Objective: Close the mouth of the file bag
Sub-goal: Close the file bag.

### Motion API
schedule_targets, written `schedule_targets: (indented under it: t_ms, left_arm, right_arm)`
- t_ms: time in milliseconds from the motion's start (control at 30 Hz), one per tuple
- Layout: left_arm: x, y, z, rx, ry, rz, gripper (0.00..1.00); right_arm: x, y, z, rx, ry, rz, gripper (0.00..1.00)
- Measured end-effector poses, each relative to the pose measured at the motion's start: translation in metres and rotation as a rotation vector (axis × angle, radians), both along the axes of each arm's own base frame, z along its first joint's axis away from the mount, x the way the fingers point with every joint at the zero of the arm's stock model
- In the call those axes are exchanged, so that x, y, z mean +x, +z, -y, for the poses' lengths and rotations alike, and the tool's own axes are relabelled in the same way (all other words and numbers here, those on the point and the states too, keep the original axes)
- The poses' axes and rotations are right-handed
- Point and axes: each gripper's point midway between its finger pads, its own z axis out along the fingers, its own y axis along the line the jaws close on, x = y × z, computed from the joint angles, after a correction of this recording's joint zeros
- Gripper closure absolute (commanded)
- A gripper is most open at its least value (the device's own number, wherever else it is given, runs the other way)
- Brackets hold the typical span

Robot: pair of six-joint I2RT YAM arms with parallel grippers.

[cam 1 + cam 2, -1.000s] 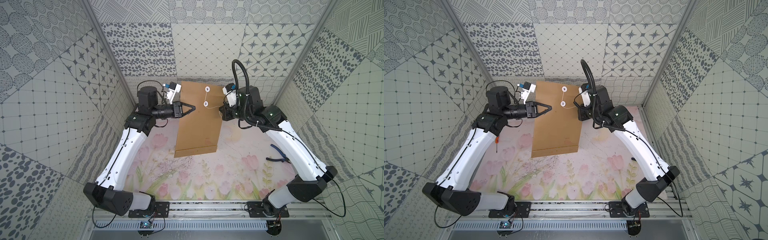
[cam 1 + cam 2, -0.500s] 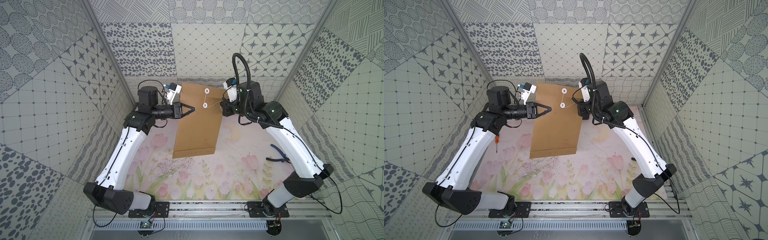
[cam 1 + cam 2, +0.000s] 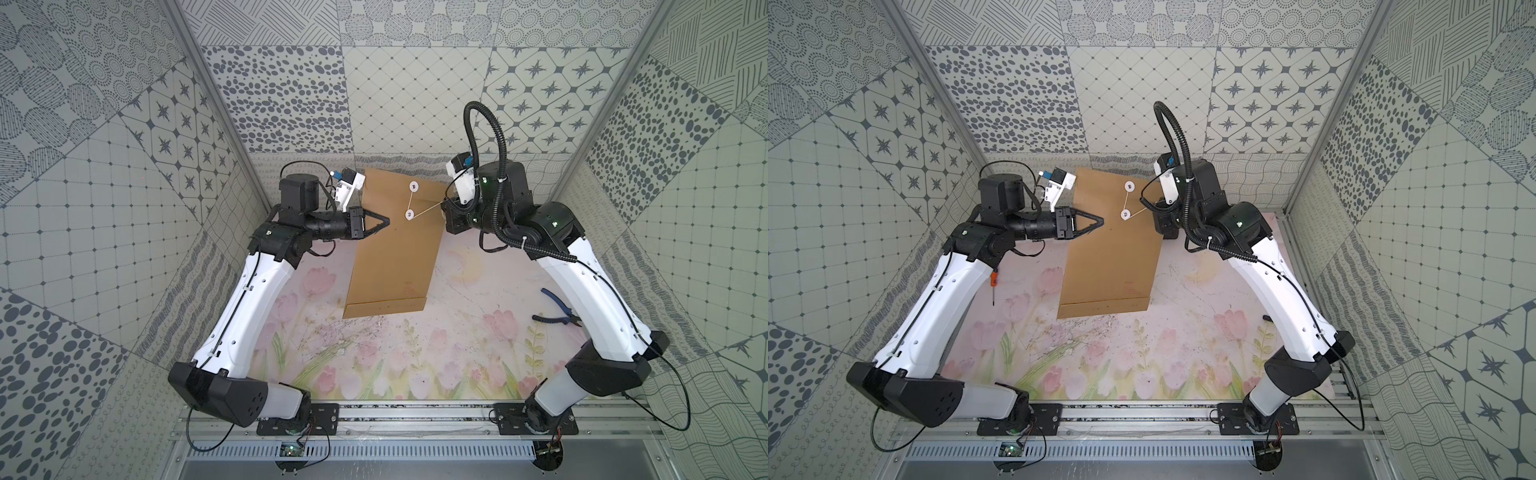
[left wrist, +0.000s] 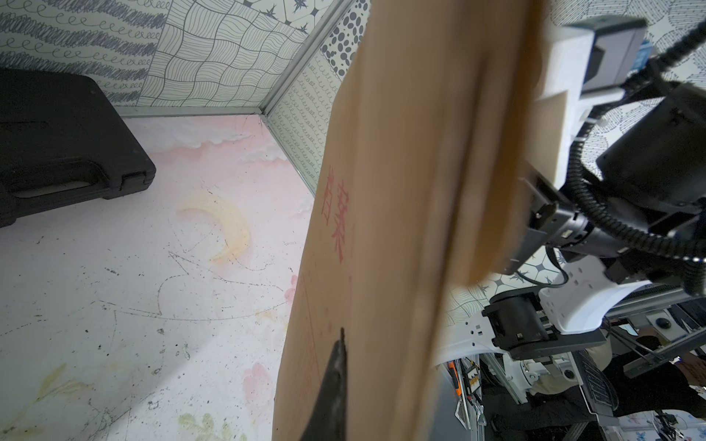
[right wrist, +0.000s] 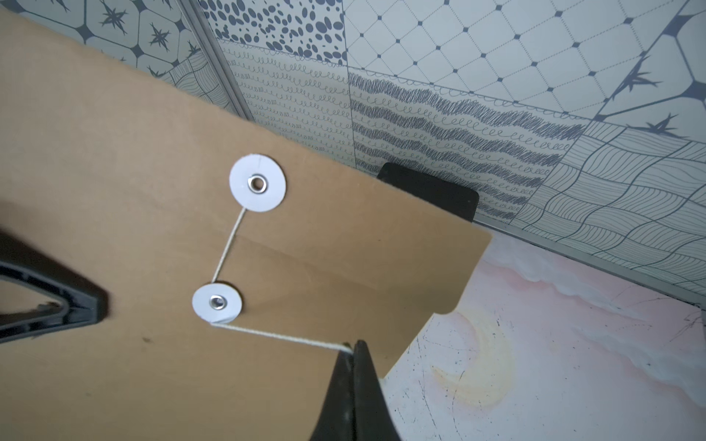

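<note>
The left gripper (image 3: 386,219) is pinched shut on the left long edge of the file bag (image 3: 395,257), its tips meeting on the paper beside the buttons. It holds the far end raised above the floral mat (image 3: 415,353). The near end slopes down toward the mat, and I cannot tell if it touches.

The bag is a flat brown kraft envelope, uncreased, with red printed characters on its underside in the left wrist view. The mouth (image 5: 344,229) is at the far end, and its flap is already folded down over the body. The upper button (image 5: 257,182) sits on the flap and the lower button (image 5: 217,302) on the body just past the flap's edge.

The thin white string (image 5: 282,336) runs from the upper button down the side of the lower one. It passes under the lower button and stretches taut to the right gripper (image 5: 353,349), which is closed on its end just off the bag's right edge.

I judge the step in hand to be winding the string. The next move calls for carrying the string round the lower button under tension while the left grip steadies the bag.

A black plastic case (image 5: 431,191) lies behind the bag, and blue-handled pliers (image 3: 557,311) lie on the mat far right.
</note>
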Motion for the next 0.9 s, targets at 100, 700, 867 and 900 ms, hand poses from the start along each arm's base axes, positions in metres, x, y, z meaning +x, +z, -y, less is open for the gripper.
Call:
schedule_targets:
  t_ms: [100, 700, 867, 900]
  left_arm:
    - [-0.002, 0.001, 0.0, 0.0, -0.002, 0.009, 1.0]
    - [-0.002, 0.004, 0.0, -0.002, 0.001, 0.02, 1.0]
    - [-0.004, 0.004, 0.002, -0.011, -0.008, 0.011, 1.0]
    - [-0.005, 0.003, 0.003, -0.012, -0.01, 0.007, 1.0]
  right_arm:
    - [0.002, 0.002, 0.0, -0.009, -0.001, 0.007, 1.0]
    - [0.009, -0.047, -0.002, -0.097, -0.007, -0.092, 1.0]
    - [0.014, -0.041, 0.008, -0.104, -0.048, -0.072, 1.0]
    - [0.015, -0.038, 0.009, -0.103, -0.055, -0.064, 1.0]
